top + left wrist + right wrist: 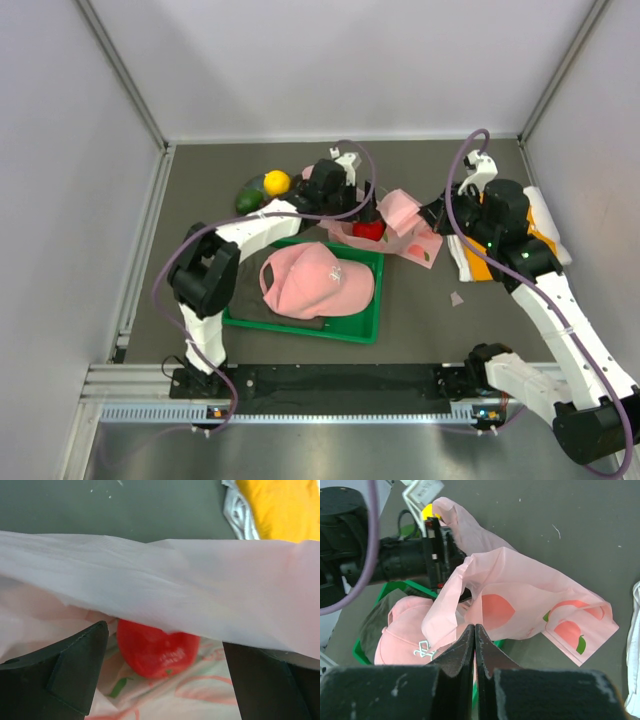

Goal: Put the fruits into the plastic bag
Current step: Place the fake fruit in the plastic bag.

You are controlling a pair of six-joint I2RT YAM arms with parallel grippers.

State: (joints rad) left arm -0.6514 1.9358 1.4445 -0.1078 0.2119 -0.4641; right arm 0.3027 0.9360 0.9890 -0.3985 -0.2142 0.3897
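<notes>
Okay, the left gripper [164,645] has its fingers spread wide, nothing between the pads. The red fruit [157,655] lies just ahead of them, down inside the bag [530,600], under a fold of pink film. It looks free of both fingers.

On the other side the right gripper [474,630] is pinched tight on the bag's rim, holding the mouth up toward the left arm.

What counts next, by my reading: the citrus [277,182] and the avocado [250,200] sit together on the table, just left of the bag and close beside it. They lie on the left arm's side, so that arm is clearly the nearer one, and it needs to back out of the mouth first.

Hard to make out: the left wrist covers the mouth from above. I can't spot any dark fruits or grapes; that arm may be hiding them. The avocado's long axis is unclear too.
</notes>
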